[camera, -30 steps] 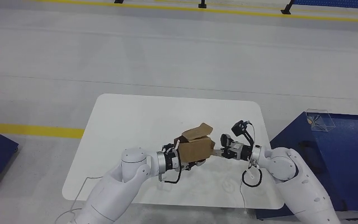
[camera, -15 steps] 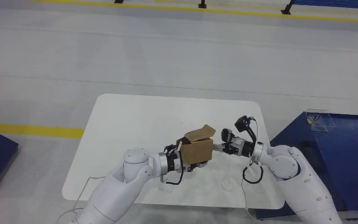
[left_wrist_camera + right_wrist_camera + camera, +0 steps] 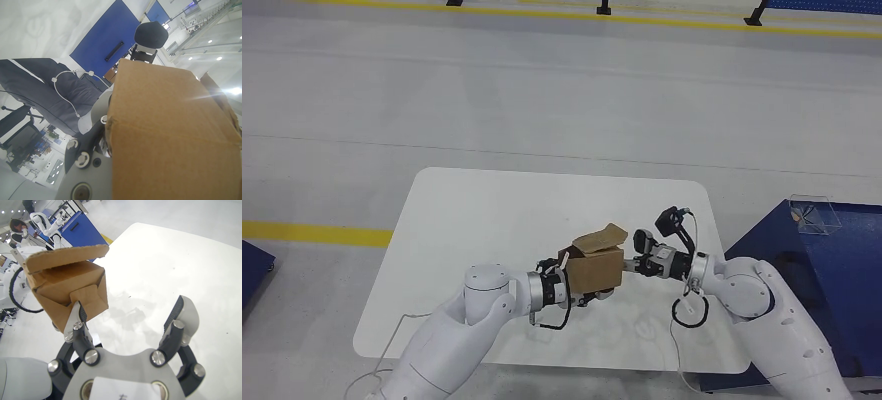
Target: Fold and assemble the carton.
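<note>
While the left gripper has the carton clamped over the table, the right gripper sits spread wide, one fingertip touching the small flap on its side

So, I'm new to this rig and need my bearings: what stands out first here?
A brown carton, top flap half raised, held above the white table by the left gripper. The right gripper is open at its other end, one finger touching the small side flap.
</note>
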Robot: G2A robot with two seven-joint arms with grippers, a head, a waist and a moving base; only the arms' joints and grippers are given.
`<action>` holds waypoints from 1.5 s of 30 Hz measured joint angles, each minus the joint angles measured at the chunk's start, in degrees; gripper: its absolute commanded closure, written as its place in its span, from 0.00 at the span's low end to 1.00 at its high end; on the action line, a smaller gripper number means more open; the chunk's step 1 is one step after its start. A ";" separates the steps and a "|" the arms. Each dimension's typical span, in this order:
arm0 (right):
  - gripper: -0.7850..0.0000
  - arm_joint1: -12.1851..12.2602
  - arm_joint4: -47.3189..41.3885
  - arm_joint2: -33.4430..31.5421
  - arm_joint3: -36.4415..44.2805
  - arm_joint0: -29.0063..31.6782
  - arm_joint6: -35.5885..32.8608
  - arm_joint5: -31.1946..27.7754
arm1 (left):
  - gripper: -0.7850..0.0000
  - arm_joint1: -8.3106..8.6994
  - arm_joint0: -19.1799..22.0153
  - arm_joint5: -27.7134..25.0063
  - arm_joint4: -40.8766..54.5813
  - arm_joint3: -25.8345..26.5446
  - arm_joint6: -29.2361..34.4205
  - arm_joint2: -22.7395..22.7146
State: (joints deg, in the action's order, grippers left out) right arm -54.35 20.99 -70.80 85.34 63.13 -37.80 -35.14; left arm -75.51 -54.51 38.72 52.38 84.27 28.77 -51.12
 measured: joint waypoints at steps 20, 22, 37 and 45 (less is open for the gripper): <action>0.00 -0.11 0.04 -0.44 -1.04 -0.67 1.75 -0.13 | 1.00 -0.80 1.46 0.26 0.69 -1.58 1.02 1.46; 0.00 -0.16 0.04 -0.19 -0.98 -0.69 1.75 -0.09 | 1.00 -0.86 1.68 0.37 0.89 -1.87 1.38 1.48; 0.00 -0.26 -2.18 -1.08 -2.12 -0.63 3.65 -0.22 | 1.00 -1.25 2.32 0.85 3.48 -3.51 3.05 1.05; 0.00 0.23 -4.35 -3.81 -3.55 0.34 3.30 -0.94 | 1.00 -1.32 2.56 0.99 4.42 -4.06 3.02 0.35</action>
State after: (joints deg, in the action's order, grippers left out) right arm -54.12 16.63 -74.60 81.79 63.47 -34.50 -36.08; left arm -76.83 -51.94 39.71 56.80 80.21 31.79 -50.78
